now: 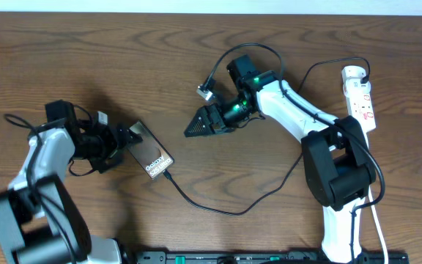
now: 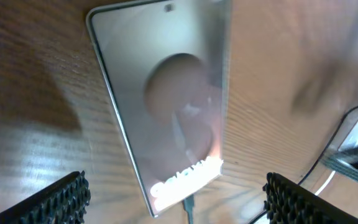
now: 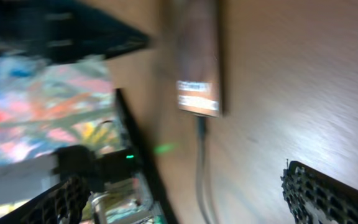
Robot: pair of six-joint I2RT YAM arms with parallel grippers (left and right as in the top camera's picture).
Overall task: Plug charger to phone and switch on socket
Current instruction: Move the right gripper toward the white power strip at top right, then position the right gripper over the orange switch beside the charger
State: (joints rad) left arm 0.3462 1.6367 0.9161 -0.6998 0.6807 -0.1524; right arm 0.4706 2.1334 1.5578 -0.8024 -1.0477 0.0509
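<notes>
Close up, the left wrist view shows the phone (image 2: pixel 166 99) flat on the table (image 2: pixel 278 74) with the charger (image 2: pixel 188 211) tip at its lettered end. The left pincer (image 2: pixel 179 202) is spread wide and grips nothing, and the right pincer (image 3: pixel 197 196) also gapes empty. The overhead view shows the socket (image 1: pixel 361 95), well apart at the far right.

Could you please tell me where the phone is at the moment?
In the overhead view the phone lies flat on the table, left of centre, just beside the left gripper, with the black charger cable meeting its lower end.
</notes>
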